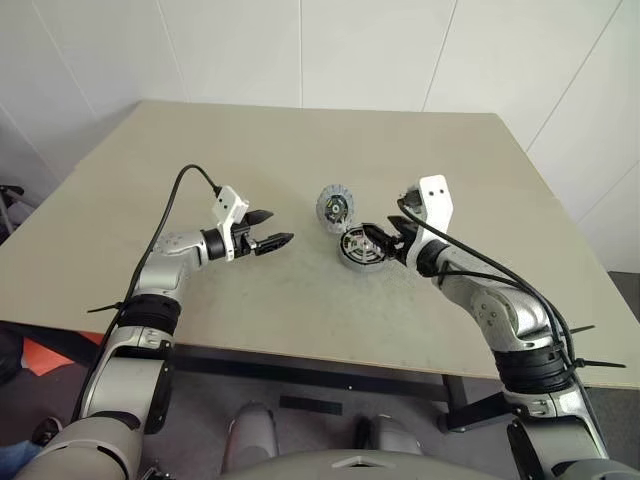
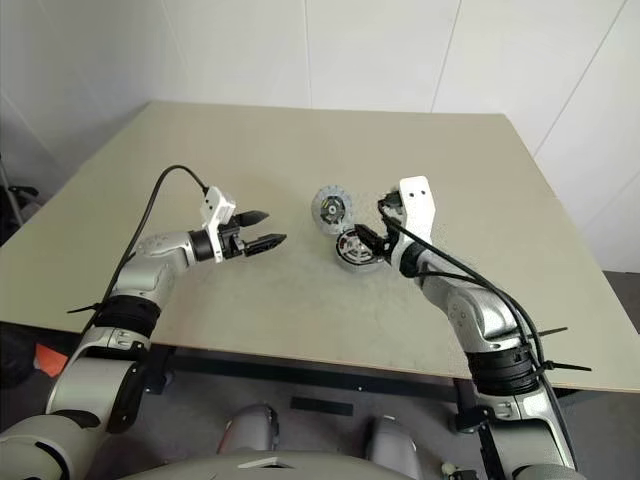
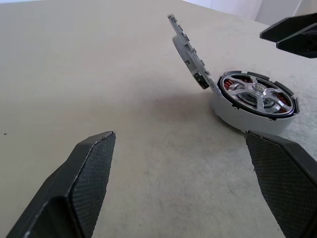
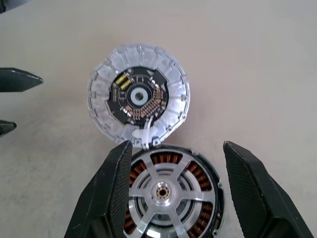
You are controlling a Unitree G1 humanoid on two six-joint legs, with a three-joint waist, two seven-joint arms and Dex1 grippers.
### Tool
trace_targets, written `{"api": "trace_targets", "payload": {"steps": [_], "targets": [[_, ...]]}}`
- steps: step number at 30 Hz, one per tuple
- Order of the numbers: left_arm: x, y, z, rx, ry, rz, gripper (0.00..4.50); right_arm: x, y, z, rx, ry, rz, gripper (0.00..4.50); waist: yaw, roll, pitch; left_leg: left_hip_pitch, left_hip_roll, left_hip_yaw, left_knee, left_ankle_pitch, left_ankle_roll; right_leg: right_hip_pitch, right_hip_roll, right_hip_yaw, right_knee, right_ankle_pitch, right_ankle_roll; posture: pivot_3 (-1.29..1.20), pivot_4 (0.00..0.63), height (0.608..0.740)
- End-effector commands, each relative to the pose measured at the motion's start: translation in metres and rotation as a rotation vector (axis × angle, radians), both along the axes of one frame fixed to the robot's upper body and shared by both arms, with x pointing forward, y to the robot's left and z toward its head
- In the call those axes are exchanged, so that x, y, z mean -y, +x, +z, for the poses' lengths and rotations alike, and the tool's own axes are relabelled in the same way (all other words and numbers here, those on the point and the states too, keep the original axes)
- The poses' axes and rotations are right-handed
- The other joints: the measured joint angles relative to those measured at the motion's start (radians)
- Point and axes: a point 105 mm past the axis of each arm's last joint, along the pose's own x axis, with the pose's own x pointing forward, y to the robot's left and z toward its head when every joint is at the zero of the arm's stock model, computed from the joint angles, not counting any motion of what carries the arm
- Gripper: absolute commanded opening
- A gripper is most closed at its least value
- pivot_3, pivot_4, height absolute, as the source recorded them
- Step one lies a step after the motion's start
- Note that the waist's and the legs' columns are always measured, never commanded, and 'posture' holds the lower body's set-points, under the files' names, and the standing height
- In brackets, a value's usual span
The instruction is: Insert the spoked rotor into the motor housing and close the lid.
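The motor housing [image 1: 358, 250] rests on the table right of centre. Inside it lies the spoked rotor [image 4: 198, 173], copper windings showing under a silver spoked hub. The lid [image 1: 333, 207], a pale toothed disc with a dark centre, stands tilted up from the housing's far rim. My right gripper [image 1: 385, 240] hovers at the housing's right side. It is open and holds nothing, and in the right wrist view its fingers [image 4: 111, 188] flank the housing. My left gripper [image 1: 280, 227] is wide open and empty, hanging above the table some way left of the housing and pointing at it.
The beige table [image 1: 300, 310] has bare surface all around the motor. Its front edge runs just below both arms. White walls stand behind it.
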Motion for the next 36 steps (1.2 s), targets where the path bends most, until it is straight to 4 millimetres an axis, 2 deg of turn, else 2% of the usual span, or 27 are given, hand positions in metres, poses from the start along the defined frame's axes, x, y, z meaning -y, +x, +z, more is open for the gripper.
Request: {"api": "trace_targets", "payload": {"steps": [1,4,7,10,12,14,15,19,22,25,27,33,36], "targets": [[0.000,0.005,0.017,0.064,-0.004,0.001,4.43,-0.010,0.002,0.015,0.086,-0.040,0.052,3.32,0.000,0.000,0.000,0.000,0.000,0.000,0.000,0.000,0.000,0.000,0.000,0.000,0.000,0.000,0.000,0.00,0.000,0.740],[-0.002,0.005,0.016,0.065,-0.004,0.006,4.43,-0.015,0.002,0.014,0.085,-0.036,0.068,3.32,-0.001,0.000,0.000,0.001,0.000,0.000,0.001,0.000,0.000,0.001,0.000,0.000,0.001,0.000,0.000,0.00,0.000,0.740],[-0.002,0.005,0.016,0.066,-0.004,0.008,4.43,-0.018,0.002,0.004,0.053,-0.029,0.075,3.32,-0.001,0.000,0.000,0.001,0.000,0.000,0.001,0.000,0.000,0.001,0.000,0.000,0.001,0.000,0.000,0.00,0.000,0.740],[-0.003,0.004,0.016,0.067,-0.004,0.012,4.43,-0.018,0.002,-0.036,-0.081,-0.028,0.058,3.32,-0.001,-0.001,0.000,0.003,0.000,0.000,0.002,0.000,0.001,0.002,0.000,0.000,0.002,0.000,0.000,0.00,0.000,0.740],[-0.003,0.004,0.016,0.068,-0.005,0.013,4.43,-0.015,0.002,-0.052,-0.136,-0.027,0.034,3.32,-0.001,-0.001,0.000,0.004,0.000,0.000,0.002,-0.001,0.001,0.003,0.000,0.000,0.002,0.000,0.000,0.00,0.000,0.740],[-0.003,0.004,0.016,0.069,-0.004,0.014,4.43,-0.008,0.004,-0.065,-0.163,-0.064,-0.002,2.89,-0.002,-0.001,-0.001,0.004,0.000,0.000,0.002,-0.001,0.001,0.003,0.000,0.000,0.003,0.000,0.000,0.00,0.000,0.740],[-0.004,0.004,0.016,0.070,-0.005,0.017,4.43,-0.006,0.005,-0.065,-0.162,-0.069,-0.010,2.64,-0.002,-0.001,-0.001,0.006,0.000,0.000,0.002,-0.001,0.001,0.005,0.000,0.000,0.003,0.000,0.000,0.00,0.000,0.740],[-0.005,0.004,0.016,0.071,-0.004,0.021,4.43,-0.003,0.007,-0.049,-0.113,-0.046,-0.005,1.25,-0.002,-0.001,-0.001,0.014,0.000,0.000,0.002,-0.003,0.004,0.014,0.000,0.000,0.001,-0.004,0.006,0.00,0.000,0.740],[-0.004,0.005,0.016,0.071,-0.005,0.022,4.43,-0.002,0.009,-0.036,-0.066,-0.029,0.003,0.28,-0.001,-0.001,-0.001,0.013,0.000,0.000,0.002,-0.003,0.005,0.014,0.000,0.000,0.000,-0.004,0.006,0.00,0.000,0.740],[-0.003,0.005,0.016,0.071,-0.005,0.020,4.43,-0.006,0.014,-0.004,0.065,-0.032,0.029,0.28,-0.001,-0.001,-0.001,0.012,0.000,0.000,0.002,-0.003,0.005,0.014,0.000,0.000,-0.001,-0.002,0.003,0.00,0.000,0.740],[-0.002,0.006,0.016,0.072,-0.005,0.018,4.43,-0.009,0.015,0.008,0.117,-0.048,0.044,0.28,-0.002,-0.001,-0.001,0.011,0.000,0.000,0.002,-0.003,0.005,0.013,0.000,0.000,-0.001,-0.001,0.000,0.00,0.000,0.740],[-0.003,0.006,0.016,0.073,-0.004,0.018,4.43,-0.016,0.016,0.025,0.203,-0.098,0.077,0.28,-0.003,-0.001,-0.001,0.010,0.000,-0.001,0.001,-0.002,0.004,0.012,0.000,0.000,-0.002,0.000,-0.001,0.00,0.000,0.740],[-0.004,0.005,0.016,0.074,-0.002,0.020,4.43,-0.016,0.017,0.025,0.194,-0.094,0.076,0.28,-0.003,-0.001,-0.001,0.010,0.000,0.000,0.000,-0.002,0.004,0.012,0.000,0.000,-0.003,0.000,-0.001,0.00,0.000,0.740]]}}
